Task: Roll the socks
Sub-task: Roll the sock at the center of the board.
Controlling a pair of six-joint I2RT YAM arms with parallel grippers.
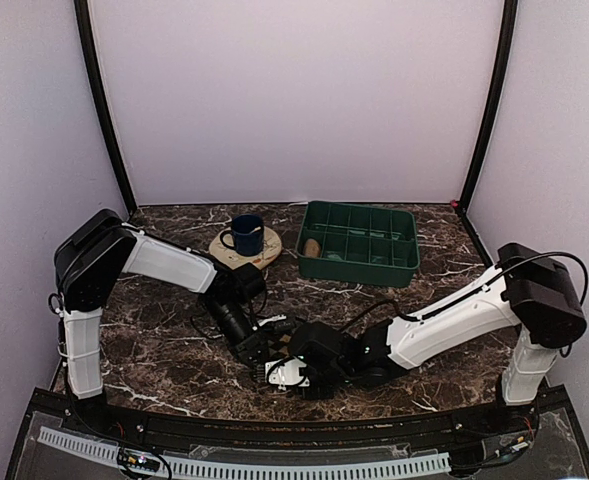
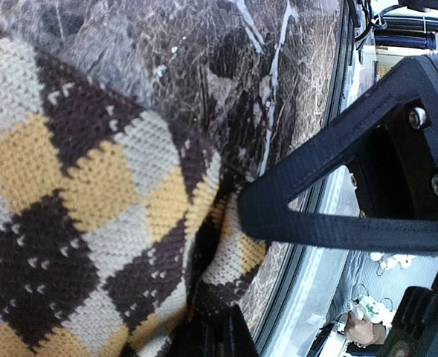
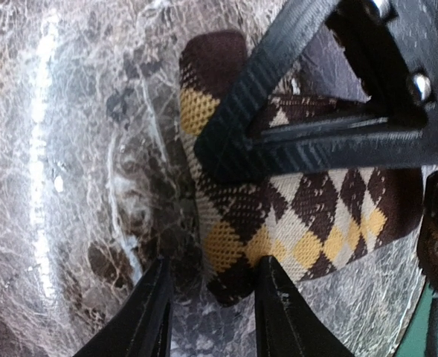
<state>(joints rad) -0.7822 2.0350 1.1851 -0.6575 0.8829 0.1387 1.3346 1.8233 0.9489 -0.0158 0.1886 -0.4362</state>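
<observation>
The left gripper (image 2: 230,269) is pinched tight on a bunched fold of the argyle sock (image 2: 77,223), and the table's near edge (image 2: 293,290) runs just beside its upper finger. The right gripper (image 3: 204,216) stands half apart astride the sock's folded end, its upper finger lying on the fabric, with bare marble (image 3: 70,149) beyond its tips.

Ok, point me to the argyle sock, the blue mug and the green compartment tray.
argyle sock (image 3: 315,216): right wrist view, on the diamond-patterned fabric below the upper finger.
blue mug (image 1: 246,236): top external view, on its side wall.
green compartment tray (image 1: 374,274): top external view, on its near wall.
</observation>
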